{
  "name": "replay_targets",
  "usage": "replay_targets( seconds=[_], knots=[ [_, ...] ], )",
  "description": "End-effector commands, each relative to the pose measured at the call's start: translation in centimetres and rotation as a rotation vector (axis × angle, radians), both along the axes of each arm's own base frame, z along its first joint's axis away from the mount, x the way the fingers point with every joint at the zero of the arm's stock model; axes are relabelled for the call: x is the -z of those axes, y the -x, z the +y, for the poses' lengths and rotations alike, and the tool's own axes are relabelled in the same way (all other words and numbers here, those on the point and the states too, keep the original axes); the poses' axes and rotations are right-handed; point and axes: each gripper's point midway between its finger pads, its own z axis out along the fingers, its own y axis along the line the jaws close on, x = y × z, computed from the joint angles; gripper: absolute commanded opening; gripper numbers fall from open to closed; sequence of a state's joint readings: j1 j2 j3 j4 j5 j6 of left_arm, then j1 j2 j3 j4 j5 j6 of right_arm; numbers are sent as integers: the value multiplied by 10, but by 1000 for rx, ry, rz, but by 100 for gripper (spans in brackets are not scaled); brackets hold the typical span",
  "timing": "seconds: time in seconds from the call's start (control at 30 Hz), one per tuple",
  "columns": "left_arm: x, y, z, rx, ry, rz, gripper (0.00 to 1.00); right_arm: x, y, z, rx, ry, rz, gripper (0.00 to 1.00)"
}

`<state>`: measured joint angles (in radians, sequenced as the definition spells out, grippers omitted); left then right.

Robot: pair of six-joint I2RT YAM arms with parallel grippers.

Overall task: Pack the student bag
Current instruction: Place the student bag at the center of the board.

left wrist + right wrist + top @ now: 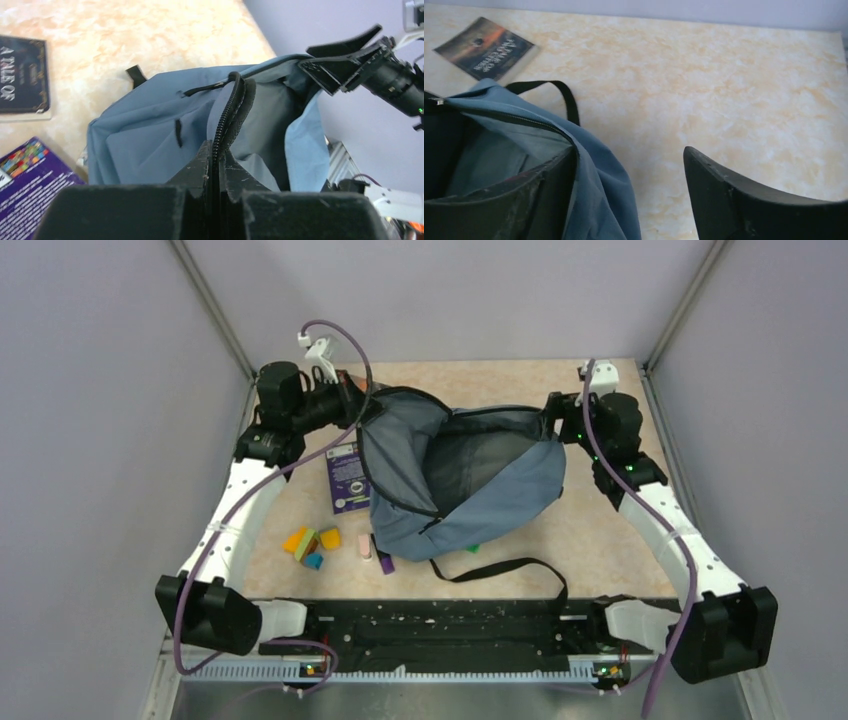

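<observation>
Slippage loomed: left pincer [214,150] clenched the rim of the student bag [500,490] at ten o'clock; right pincer [629,152], released at two o'clock, let fabric merely drape, risking collapse.

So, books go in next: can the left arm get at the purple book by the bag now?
Probably not yet: the left pincer is shut on the zipper rim of the student bag. The purple book lies mostly uncovered close beside it, so releasing should free the way.

Even, soft lighting; blurred near fingers
</observation>
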<state>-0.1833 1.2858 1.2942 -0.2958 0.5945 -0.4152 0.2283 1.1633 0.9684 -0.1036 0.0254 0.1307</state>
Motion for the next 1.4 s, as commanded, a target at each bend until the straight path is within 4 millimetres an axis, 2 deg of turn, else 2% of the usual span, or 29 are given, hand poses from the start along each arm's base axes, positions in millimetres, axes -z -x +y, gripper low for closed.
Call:
replay_targets(
  seconds=[0.0, 0.07, 0.2, 0.33, 0.47, 0.57, 0.73, 0.9, 0.93, 0.97, 1.0, 1.1, 1.13, 1.2, 1.23, 1.37],
  knots=[
    [-50, 17, -20, 204, 58, -203, 0, -55, 11, 34, -297, 59, -230, 81],
    [-50, 22, -26, 242, 54, -215, 0, -62, 19, 55, -439, 54, -259, 84],
    [-49, 26, -33, 278, 51, -212, 0, -69, 24, 80, -590, 38, -293, 86],
    [-49, 27, -36, 290, 53, -214, 0, -61, 20, 103, -689, 106, -278, 87],
    [-50, 28, -38, 295, 53, -216, 0, -41, 17, 124, -759, 164, -173, 87],
    [-50, 27, -39, 296, 54, -214, 0, -23, 23, 143, -818, 167, -116, 87],
    [-48, 27, -40, 302, 54, -210, 0, 11, 24, 164, -842, 230, -53, 85],
    [-49, 30, -42, 321, 54, -216, 0, 31, -2, 165, -736, 305, -53, 84],
    [-50, 32, -43, 329, 53, -220, 0, 31, -9, 164, -709, 315, -53, 82],
    [-50, 33, -44, 335, 52, -219, 0, 33, -16, 161, -681, 329, -44, 73],
    [-53, 34, -45, 340, 48, -226, 0, 33, -21, 158, -653, 342, -38, 58],
    [-61, 36, -51, 350, 22, -239, 0, 22, -28, 149, -583, 350, -48, 5],
    [-65, 37, -54, 350, 9, -250, 0, 12, -28, 145, -547, 336, -68, 0],
    [-73, 36, -61, 342, -23, -279, 0, -15, -22, 133, -465, 288, -117, 0],
    [-79, 35, -65, 337, -34, -294, 0, -41, -14, 124, -414, 252, -172, 0],
    [-104, 33, -88, 359, -31, -346, 0, -102, 9, 79, -192, 153, -306, 0]
  ],
)
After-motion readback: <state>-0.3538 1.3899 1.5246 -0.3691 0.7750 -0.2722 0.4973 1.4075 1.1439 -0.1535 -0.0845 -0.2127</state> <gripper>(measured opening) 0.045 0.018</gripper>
